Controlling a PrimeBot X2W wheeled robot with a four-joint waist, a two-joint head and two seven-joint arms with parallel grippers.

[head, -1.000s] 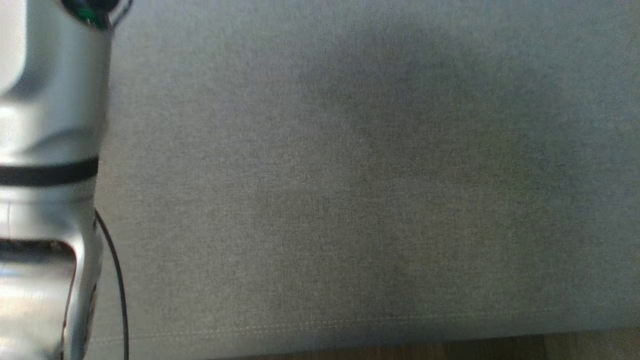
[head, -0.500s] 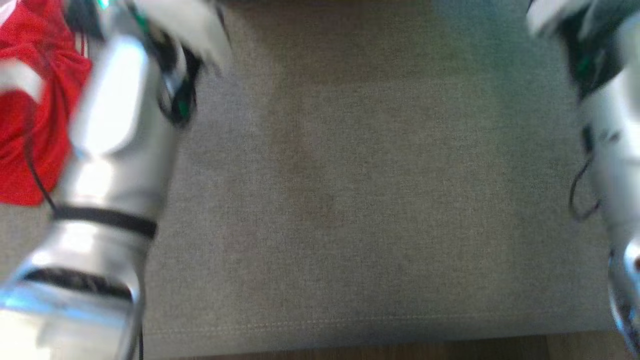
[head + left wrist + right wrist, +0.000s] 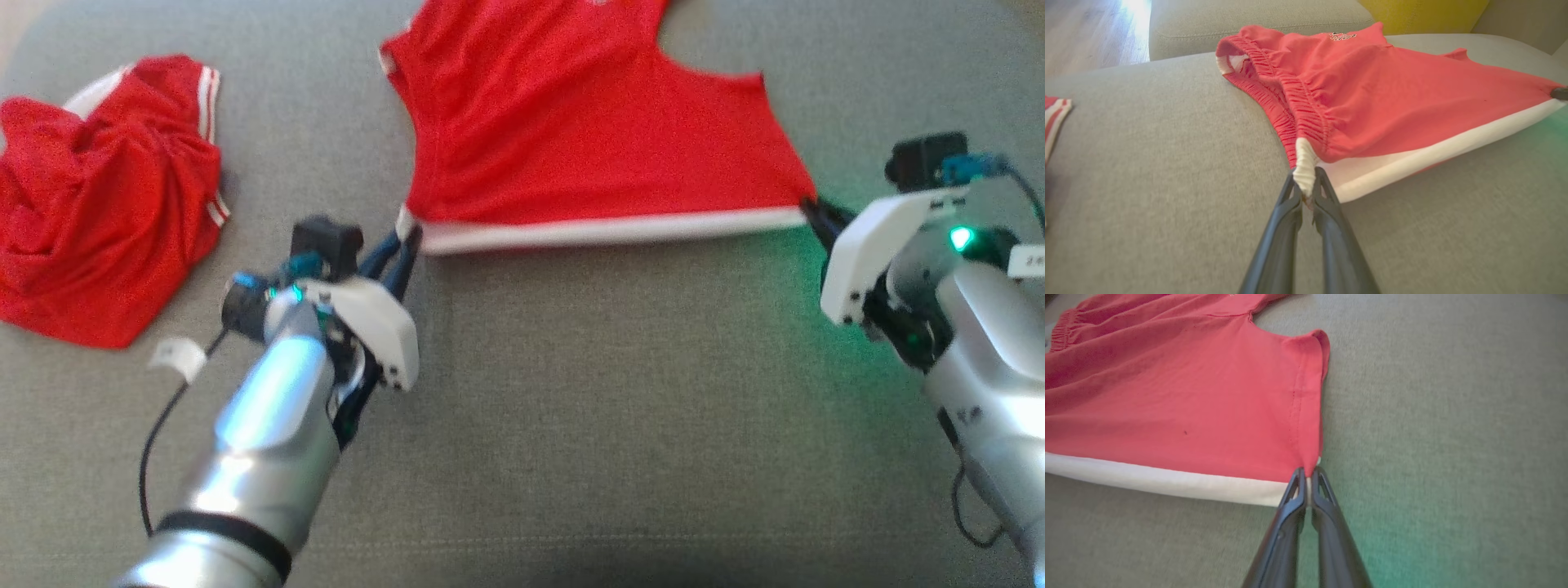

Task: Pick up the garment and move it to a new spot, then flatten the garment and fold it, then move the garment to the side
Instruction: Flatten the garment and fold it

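The garment [image 3: 571,131] is a pair of red shorts with a white band along its near edge, stretched out flat on the grey cushion [image 3: 571,408]. My left gripper [image 3: 406,238] is shut on the band's left corner, seen up close as bunched white cloth between the tips of the left gripper [image 3: 1305,179] in the left wrist view. My right gripper [image 3: 812,208] is shut on the band's right corner; in the right wrist view the tips of the right gripper [image 3: 1308,473] pinch that corner of the garment [image 3: 1167,400]. The elastic waistband [image 3: 1274,81] runs along the left side.
A second red garment with white stripes [image 3: 98,196] lies crumpled at the cushion's left. A yellow cushion [image 3: 1425,14] sits behind the shorts, and wood floor [image 3: 1086,32] shows beyond the sofa's end.
My arms have come down over the bare cushion, bringing both grippers and the stretched shorts into view. The earlier frames are blurred, but show that the arms moved.
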